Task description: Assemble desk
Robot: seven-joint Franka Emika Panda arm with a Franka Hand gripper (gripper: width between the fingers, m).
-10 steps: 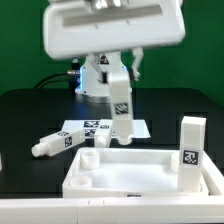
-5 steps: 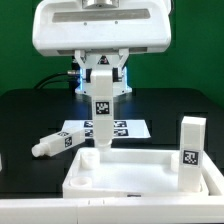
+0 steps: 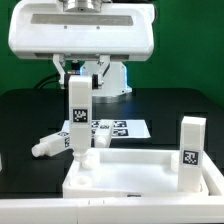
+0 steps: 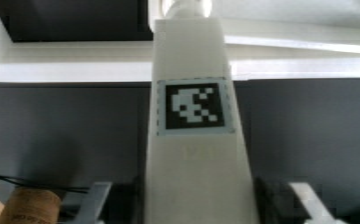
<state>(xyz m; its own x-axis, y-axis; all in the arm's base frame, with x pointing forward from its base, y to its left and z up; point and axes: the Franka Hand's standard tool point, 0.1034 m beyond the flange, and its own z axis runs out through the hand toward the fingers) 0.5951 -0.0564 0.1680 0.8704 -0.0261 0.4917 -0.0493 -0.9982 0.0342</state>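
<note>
A blocky white plastic leg [image 3: 78,118], square in section and smooth-sided, is held upright by the claw [image 4: 198,198]. The claw is clamped on the leg's upper part beneath the broad white wrist housing [image 3: 85,38]. A black-and-white square tag [image 4: 195,105] is borne on the face of the leg that is turned to the cameras. In the wrist view grey fingers [image 4: 301,200] are seen on either side of the leg. The contact itself is poorly shown there, so the grip is probably, not certainly, a firm one.

The leg's lower end is held above a round corner socket [image 3: 88,157] of the white rectangular rimmed plastic tabletop panel [image 3: 140,178], at the near corner on the exterior view's left. It is not yet seated in the socket. The tabletop panel is laid flat, rim upward, on the matt black table [image 3: 20,120].

A second leg [image 3: 192,150], likewise tagged, is stood upright at the panel's corner on the exterior view's right, well apart from the claw. A third leg [image 3: 55,143] is laid on its side on the table, just beyond the panel on the exterior view's left and near the held leg. The marker board [image 3: 118,128], thin, flat and printed with tags, is seen behind the panel.
</note>
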